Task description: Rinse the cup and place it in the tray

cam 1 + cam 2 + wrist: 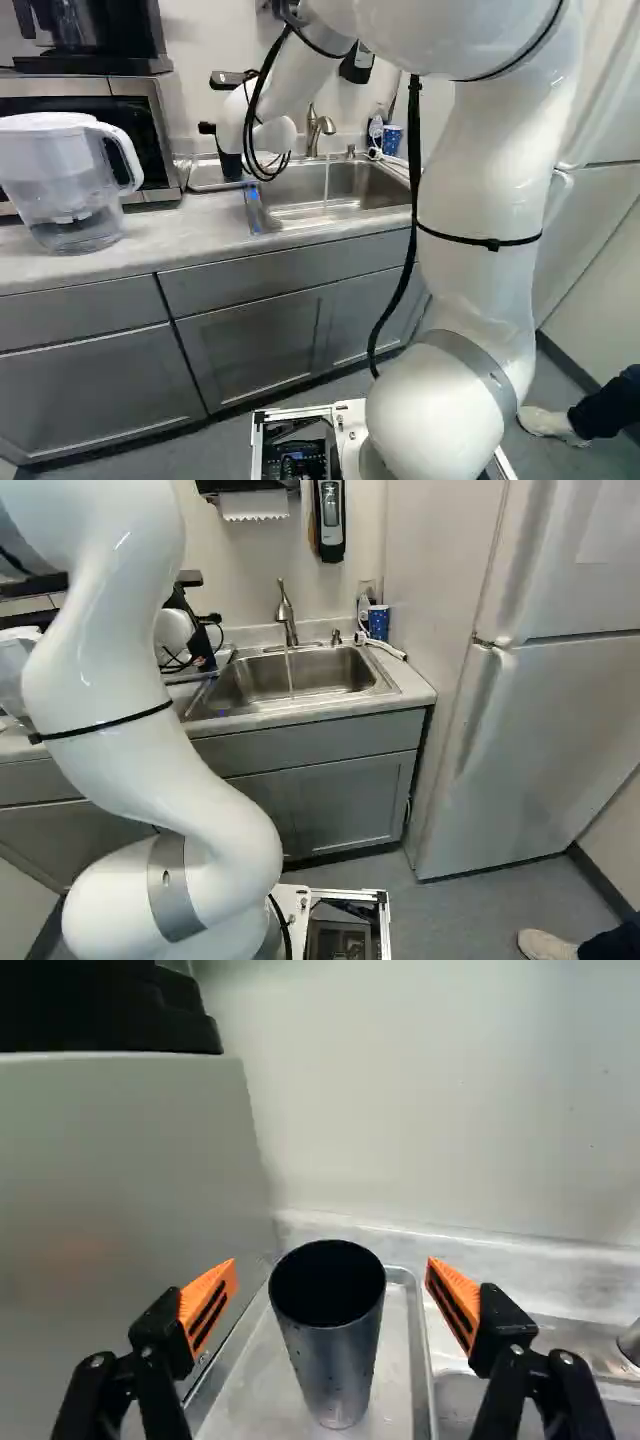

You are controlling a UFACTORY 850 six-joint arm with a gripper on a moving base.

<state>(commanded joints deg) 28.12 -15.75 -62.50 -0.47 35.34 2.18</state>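
In the right base view the black gripper (200,635) shows in part beside my white wrist, left of the sink; its fingertips cannot be made out there. The wrist view has the gripper (332,1298) open, orange pads wide apart. A dark metallic cup (338,1360) stands upright with its mouth up, centred between and beyond the pads, a gap on either side. Beneath it lies the metal tray (397,1360), holding nothing else that I can see. A thin stream of water falls from the faucet (286,615) into the sink (320,675).
Left of the tray is a microwave (150,110) with a black appliance on top. A water pitcher (70,180) stands on the counter (170,235). The wall rises close behind the tray. A blue cup (378,622) is right of the faucet; a fridge (540,740) stands further right.
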